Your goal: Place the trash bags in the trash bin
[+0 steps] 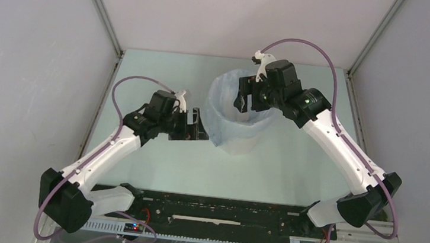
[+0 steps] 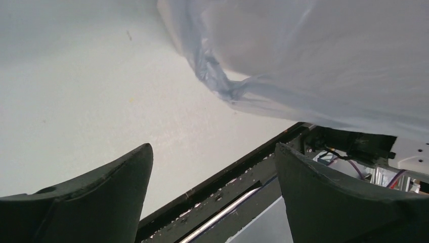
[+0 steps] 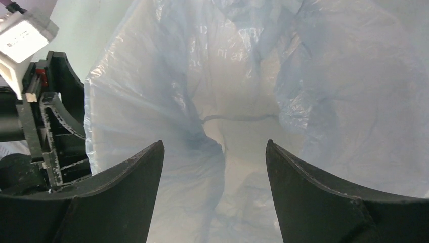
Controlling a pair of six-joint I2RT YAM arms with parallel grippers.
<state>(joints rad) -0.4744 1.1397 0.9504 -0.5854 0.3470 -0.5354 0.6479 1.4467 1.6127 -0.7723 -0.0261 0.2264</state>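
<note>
Two arms are working around one bin near the middle of the top view, slightly above centre.

- The table [image 1: 297,165] is carrying everything. The trash bin [image 1: 240,143] is standing upright on it, long axis vertical, mouth facing up.
- The trash bag [image 1: 221,95] is sitting in that mouth as a liner. Its body is sagging down inside, and its rim is spilling over the lip and down the outside wall. The hanging edge [image 2: 227,91] is showing as a bunched fold at the upper middle of the left wrist view. It looks close to seated, though the inside is hanging creased rather than smooth.
- The right gripper [image 1: 243,103] is hovering over the mouth from the upper right, pointing down into the bag. Its jaws are spread wide with nothing between them. The right wrist view is looking straight down the crinkled blue well, with the film falling away below the fingertips.
- The left gripper [image 1: 196,125] is sitting low at the bin's left flank, just beside the draped plastic. Its jaws are also wide and gripping nothing. In its own view the bag is lying up and to the right of the fingers, apart from them.

The relation that matters: the bag's loose interior is lying directly below the right gripper, along the bin's vertical axis. The right arm is therefore the nearer one for any push downward. The left is the nearer one only for the outer skirt, and is probably better placed to tidy that side or steady the bin.
</note>
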